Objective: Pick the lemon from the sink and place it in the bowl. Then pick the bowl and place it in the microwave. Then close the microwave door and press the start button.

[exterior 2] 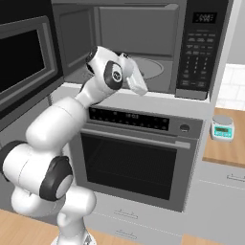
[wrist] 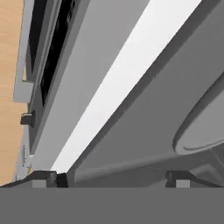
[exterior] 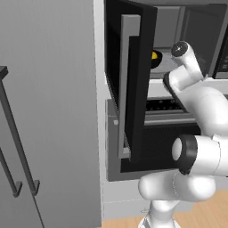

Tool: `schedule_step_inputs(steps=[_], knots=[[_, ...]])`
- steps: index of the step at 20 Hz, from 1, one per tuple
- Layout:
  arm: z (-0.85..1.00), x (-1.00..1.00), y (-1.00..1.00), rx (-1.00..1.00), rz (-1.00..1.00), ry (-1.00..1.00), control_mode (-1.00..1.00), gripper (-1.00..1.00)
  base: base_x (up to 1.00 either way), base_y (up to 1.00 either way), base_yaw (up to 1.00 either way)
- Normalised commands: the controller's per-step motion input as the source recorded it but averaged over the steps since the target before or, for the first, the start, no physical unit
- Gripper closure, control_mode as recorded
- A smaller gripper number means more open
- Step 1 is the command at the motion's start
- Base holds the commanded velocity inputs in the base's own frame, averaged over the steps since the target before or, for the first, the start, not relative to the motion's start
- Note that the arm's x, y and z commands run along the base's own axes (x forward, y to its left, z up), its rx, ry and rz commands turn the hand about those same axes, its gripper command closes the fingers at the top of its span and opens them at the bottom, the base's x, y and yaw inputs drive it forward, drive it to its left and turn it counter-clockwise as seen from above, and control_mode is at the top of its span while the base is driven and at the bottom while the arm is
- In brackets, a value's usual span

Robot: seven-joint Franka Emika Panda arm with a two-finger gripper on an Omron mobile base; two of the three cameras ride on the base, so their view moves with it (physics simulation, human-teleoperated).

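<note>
Fingertips sit wide apart at the bottom of the hand view, nothing between them, touching nothing I can make out. Gripper is fully spread and empty, looking along the microwave floor toward the edge of the glass turntable.

Lemon is inside the microwave cavity, sitting in the black bowl; in the left base view both are partly hidden behind the door edge. Judging by that, pick-and-place steps look done and the bowl is parked where it needs to be for heating.

Microwave door stands swung out to the left of the cavity, roughly square to the front, grey inner frame facing the arm. Wide open, so closing is the pending step.

Wrist is at the cavity mouth, just over the front lip, above the oven. Button panel is on the right of the cavity, untouched.

Likely next: clear the hand from the opening, get around behind the door, push it shut.
</note>
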Motion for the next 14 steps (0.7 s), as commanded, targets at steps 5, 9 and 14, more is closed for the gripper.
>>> schedule_step_inputs(steps=[5,9,14], knots=[[-0.27,-0.27,-0.19,-0.4,-0.12,-0.03,-1.0,-1.0,0.0,0.0,0.0],[-0.22,-0.39,-0.25,-0.34,-0.12,-0.1,-1.0,-1.0,0.0,0.0,0.0],[-0.13,-0.67,-0.2,-0.25,-0.06,-0.26,-1.0,-1.0,0.0,0.0,0.0]])
